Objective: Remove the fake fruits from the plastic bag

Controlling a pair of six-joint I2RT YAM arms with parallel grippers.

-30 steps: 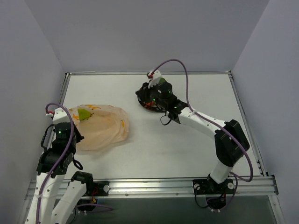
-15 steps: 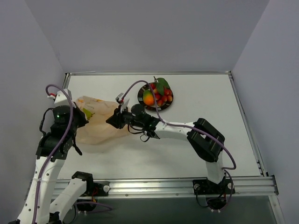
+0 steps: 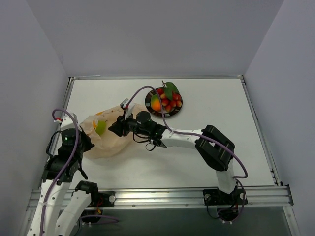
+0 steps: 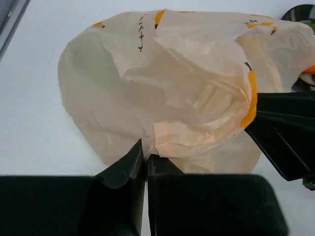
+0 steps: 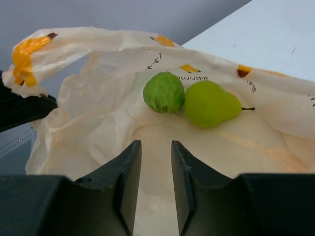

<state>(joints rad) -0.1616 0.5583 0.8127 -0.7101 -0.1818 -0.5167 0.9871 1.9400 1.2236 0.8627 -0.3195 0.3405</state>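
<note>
Running about halfway: mango (image 3: 156,103) and berries (image 3: 172,103) are lying on the plate (image 3: 175,112), green ball (image 5: 164,92) and pear (image 5: 210,103) are sitting in the bag (image 4: 147,83), left fingers (image 4: 123,167) pinching its edge, right fingers (image 5: 127,167) hovering open.

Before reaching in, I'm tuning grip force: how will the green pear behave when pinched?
The green pear looks smooth and tapered, so it may slip from jaws. Lying loose on the plastic bag beside a round green fruit, it probably rolls if nudged.
</note>
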